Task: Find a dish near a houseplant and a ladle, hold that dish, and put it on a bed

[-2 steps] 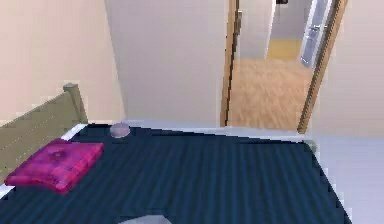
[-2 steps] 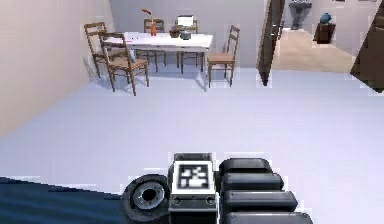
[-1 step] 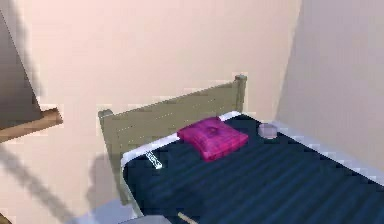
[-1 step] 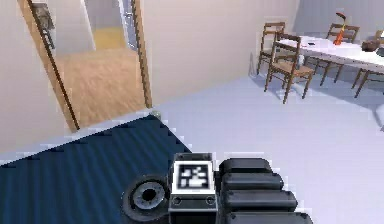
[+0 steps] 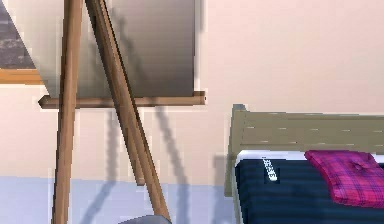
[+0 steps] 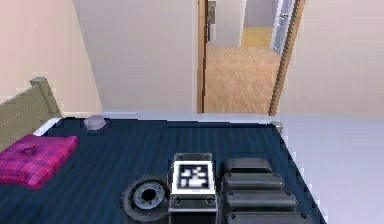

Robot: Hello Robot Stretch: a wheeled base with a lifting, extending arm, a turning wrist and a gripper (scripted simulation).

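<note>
Dish or not, we see a small grey lump point(image 6: 95, 123) lying on the bed point(image 6: 200, 140) near its far edge, beyond the pink pillow point(image 6: 35, 158). We cannot tell whether the gripper point(image 6: 148, 198) holds anything.

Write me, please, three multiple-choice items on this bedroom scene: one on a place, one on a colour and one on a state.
1. Where does the pink pillow lie?
A. on a chair
B. on the bed, by the headboard
C. on a shelf

2. What colour is the cover?
A. dark blue
B. white
C. green

3. How does the doorway stand?
A. blocked by a cupboard
B. closed off by a door
C. open

Answers: 1 B, since the pillow rests on the cover next to the headboard; 2 A, since the cover is dark blue throughout; 3 C, since a wooden floor shows through the doorway.
</note>
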